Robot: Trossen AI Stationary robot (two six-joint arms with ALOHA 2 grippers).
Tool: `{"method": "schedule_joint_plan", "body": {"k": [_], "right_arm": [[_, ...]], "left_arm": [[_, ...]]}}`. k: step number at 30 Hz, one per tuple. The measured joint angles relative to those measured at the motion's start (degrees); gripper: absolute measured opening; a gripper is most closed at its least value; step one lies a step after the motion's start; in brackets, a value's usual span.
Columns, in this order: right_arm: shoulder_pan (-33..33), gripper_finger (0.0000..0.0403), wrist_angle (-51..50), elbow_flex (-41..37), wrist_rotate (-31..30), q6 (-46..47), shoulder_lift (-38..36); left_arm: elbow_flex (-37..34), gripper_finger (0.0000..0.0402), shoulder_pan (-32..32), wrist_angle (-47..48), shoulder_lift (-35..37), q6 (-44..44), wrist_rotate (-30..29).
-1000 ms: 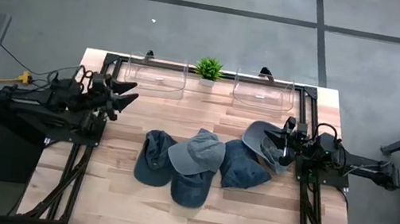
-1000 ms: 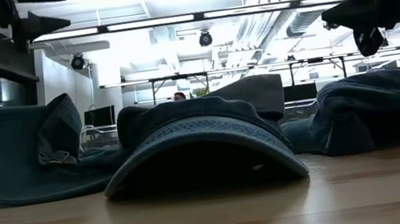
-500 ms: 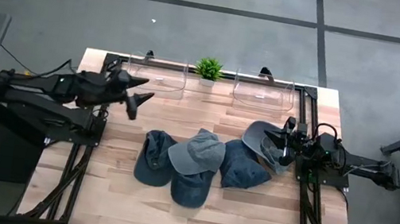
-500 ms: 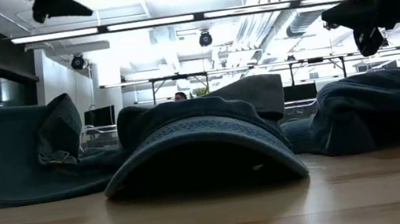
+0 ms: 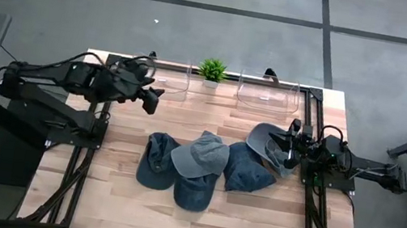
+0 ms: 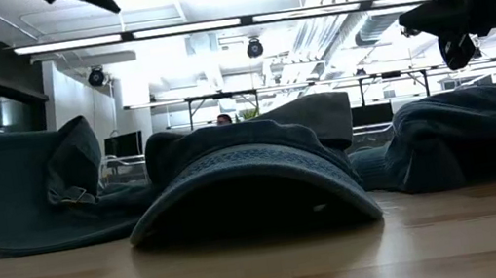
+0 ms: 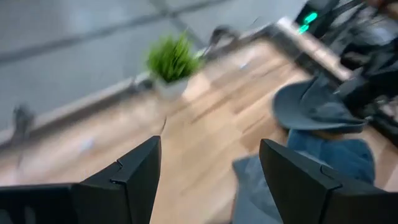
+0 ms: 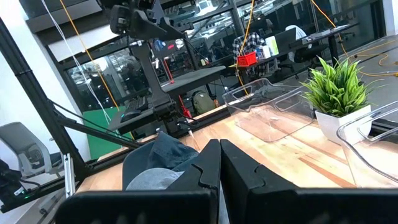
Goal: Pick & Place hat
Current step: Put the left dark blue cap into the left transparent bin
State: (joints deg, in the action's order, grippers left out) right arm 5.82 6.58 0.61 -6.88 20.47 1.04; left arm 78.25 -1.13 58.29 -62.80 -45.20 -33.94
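Several caps lie crowded on the table's middle: a dark blue one [image 5: 156, 160], a light grey one [image 5: 202, 154] overlapping another blue one [image 5: 195, 192], a blue one [image 5: 247, 169] and a grey-blue one [image 5: 267, 140] nearest the right arm. My left gripper [image 5: 152, 99] is open and hangs high over the table's far left part, short of the caps; its wrist view shows the fingers wide apart [image 7: 211, 168] with the grey-blue cap [image 7: 311, 107] ahead. My right gripper [image 5: 290, 149] is shut [image 8: 219, 155] and hovers above the grey-blue cap [image 8: 155, 163], clear of it in the low view [image 6: 463, 10].
Two clear plastic bins [image 5: 162, 77] [image 5: 269, 94] stand along the far edge with a small potted plant [image 5: 212, 70] between them. Bare wood lies in front of the caps toward the near edge [image 5: 194, 227] and between the caps and the bins.
My left arm has swung out from the table's left edge, moving right and toward the far edge over the table, and has risen in the low view. Its fingers have stayed open. The caps have not moved.
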Motion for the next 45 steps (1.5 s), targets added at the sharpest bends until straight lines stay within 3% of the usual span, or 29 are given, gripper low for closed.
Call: {"method": "schedule_joint_plan", "body": {"k": [5, 10, 16, 22, 28, 34, 40, 45], "right_arm": [[0.02, 0.0001, -0.02, 0.0, 0.0, 0.0, 0.02], [0.0, 0.0001, -0.02, 0.0, 0.0, 0.02, 0.0], [0.0, 0.0001, -0.02, 0.0, 0.01, 0.02, 0.01], [0.02, 0.0001, -0.02, 0.0, -0.02, 0.0, 0.0], [0.02, 0.0001, -0.04, 0.02, 0.0, 0.02, 0.02], [0.02, 0.0001, -0.05, -0.01, 0.01, 0.02, 0.0], [0.0, 0.0001, -0.04, 0.0, -0.02, 0.0, 0.0], [0.02, 0.0001, -0.28, -0.01, 0.01, 0.01, 0.02]], "left_arm": [[7.74, 0.0248, 0.0, 15.42, -7.23, -18.25, 6.23], [8.4, 0.0248, -0.02, 19.59, -10.02, -27.75, 14.47], [8.26, 0.0248, -0.02, 23.73, -14.12, -31.67, 21.77], [8.09, 0.0248, -2.48, 27.86, -17.07, -30.14, 21.18], [2.85, 0.0253, -6.32, 23.09, -17.41, -29.17, 20.98], [-6.46, 0.0305, -9.68, 13.8, -16.24, -35.63, 21.23], [-15.24, 0.0362, -9.76, 4.35, -15.31, -37.59, 25.59], [-21.87, 0.0371, -9.77, -3.7, -15.15, -38.27, 30.25]]}}
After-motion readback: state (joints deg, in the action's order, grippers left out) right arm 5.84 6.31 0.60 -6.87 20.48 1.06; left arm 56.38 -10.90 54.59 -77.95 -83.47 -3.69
